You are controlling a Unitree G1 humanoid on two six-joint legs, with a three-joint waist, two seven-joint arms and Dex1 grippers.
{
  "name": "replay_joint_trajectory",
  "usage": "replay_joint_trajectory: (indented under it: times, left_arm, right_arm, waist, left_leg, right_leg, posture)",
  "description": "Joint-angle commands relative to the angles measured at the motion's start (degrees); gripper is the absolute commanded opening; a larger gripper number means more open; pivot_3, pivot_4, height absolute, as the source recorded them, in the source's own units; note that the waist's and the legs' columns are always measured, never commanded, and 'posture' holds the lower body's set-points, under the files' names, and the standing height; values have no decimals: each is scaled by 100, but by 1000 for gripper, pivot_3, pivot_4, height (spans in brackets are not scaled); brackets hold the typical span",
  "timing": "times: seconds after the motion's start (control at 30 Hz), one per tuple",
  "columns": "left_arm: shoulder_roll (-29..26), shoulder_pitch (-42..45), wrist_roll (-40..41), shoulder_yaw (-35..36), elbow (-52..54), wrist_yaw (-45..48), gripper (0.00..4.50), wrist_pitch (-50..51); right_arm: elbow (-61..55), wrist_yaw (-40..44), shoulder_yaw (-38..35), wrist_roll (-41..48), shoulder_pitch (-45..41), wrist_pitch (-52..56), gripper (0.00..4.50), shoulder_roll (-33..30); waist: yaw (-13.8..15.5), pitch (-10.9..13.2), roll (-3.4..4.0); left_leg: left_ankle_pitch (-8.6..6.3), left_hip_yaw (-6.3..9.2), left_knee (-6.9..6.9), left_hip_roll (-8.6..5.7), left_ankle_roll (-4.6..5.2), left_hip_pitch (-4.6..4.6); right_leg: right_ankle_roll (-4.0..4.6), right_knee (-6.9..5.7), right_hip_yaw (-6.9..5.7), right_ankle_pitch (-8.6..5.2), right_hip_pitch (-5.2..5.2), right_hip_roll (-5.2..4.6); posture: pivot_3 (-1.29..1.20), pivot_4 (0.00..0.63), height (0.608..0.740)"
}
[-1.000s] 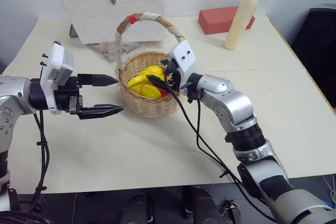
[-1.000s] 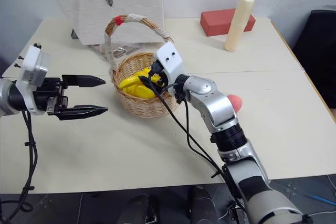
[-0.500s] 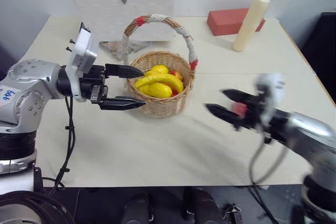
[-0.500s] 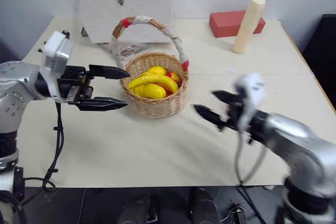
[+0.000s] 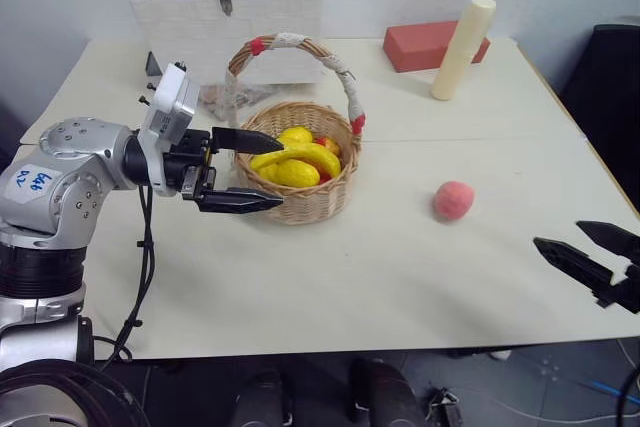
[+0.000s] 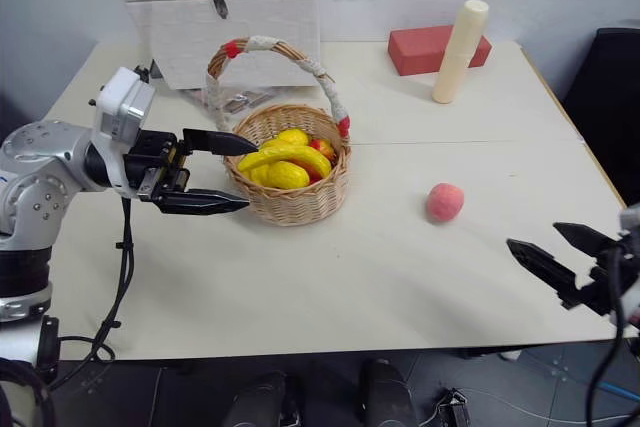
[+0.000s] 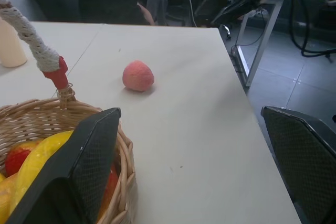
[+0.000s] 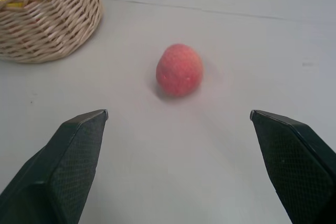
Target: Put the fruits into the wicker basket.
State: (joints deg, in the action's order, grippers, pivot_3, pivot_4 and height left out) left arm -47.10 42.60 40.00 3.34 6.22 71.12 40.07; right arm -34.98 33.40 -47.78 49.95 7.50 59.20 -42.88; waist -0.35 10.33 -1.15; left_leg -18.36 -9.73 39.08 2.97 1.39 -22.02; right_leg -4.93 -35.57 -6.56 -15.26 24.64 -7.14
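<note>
A round pink toy peach (image 5: 454, 200) is lying right of centre on the pale counter (image 5: 330, 277), apart from the round tan wicker basket (image 5: 318, 202) holding yellow toy fruits (image 5: 296, 159). Left gripper (image 5: 262, 171) fingers are hanging spread beside the basket; right gripper (image 5: 592, 251) fingers are hanging spread at lower right. The blue writing on the left arm's label (image 5: 32, 183) is illegible.

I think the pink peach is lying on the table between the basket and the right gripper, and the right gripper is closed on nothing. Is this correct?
Not quite. The right gripper is open, not closed: the right wrist view shows its two fingers spread wide apart. The rest holds: the pink peach lies on the table between the wicker basket and that gripper, held by nothing.
</note>
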Motion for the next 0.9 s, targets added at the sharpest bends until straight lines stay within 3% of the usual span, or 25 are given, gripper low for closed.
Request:
replay_joint_trajectory:
  times: [0.03, 0.27, 0.5, 0.73, 0.83, 0.9]
  left_arm:
    - [-5, 93, 56, 84, 238, -75, 4500, -7]
    - [-14, 17, 167, 188, 494, -253, 4500, 145]
    - [8, -34, 225, 228, 680, -442, 4500, 269]
    - [-25, -33, 239, 211, 660, -443, 4500, 285]
    - [-10, 101, 168, 182, 493, -437, 4500, 231]
    - [11, 112, 157, 180, 484, -472, 4500, 218]
  right_arm:
    - [363, -701, 869, -475, -658, -428, 4481, 302]
    - [1623, -2003, 2287, -1588, -2260, -976, 4481, 1217]
    - [2612, -2595, 2862, -2226, -3034, -1233, 4481, 1828]
    - [3126, -2679, 3373, -2815, -3151, -1417, 4481, 1920]
    - [2871, -2468, 3530, -2807, -3026, -1457, 3909, 1961]
    - [2696, -2336, 3611, -2820, -2946, -1439, 3178, 1917]
  waist:
    - [7, 1, 3]
    - [2, 2, 5]
    - [-12, 3, 6]
    - [-12, 4, 7]
    - [-17, 4, 7]
    - [-36, 4, 7]
  left_leg:
    - [1, -2, 0, -4, -1, -6]
    - [10, -12, 2, -17, -8, -16]
    - [13, -16, 3, -16, -7, -19]
    - [14, -18, 3, -15, -7, -25]
    - [14, -19, 3, -15, -7, -26]
    - [14, -20, 3, -16, -8, -27]
  right_leg:
    - [0, -3, 0, 0, 7, 0]
    - [0, -7, -5, -1, 24, 6]
    - [-1, -26, 0, -1, 30, 6]
    - [-1, -33, 2, -1, 38, 6]
    - [-1, -33, 3, -1, 39, 6]
    - [-1, -34, 3, -1, 41, 8]
  posture:
    - [0, 150, 740]
    - [0, 150, 740]
    - [0, 150, 740]
    - [0, 150, 740]
    - [0, 150, 740]
    - [0, 150, 740]
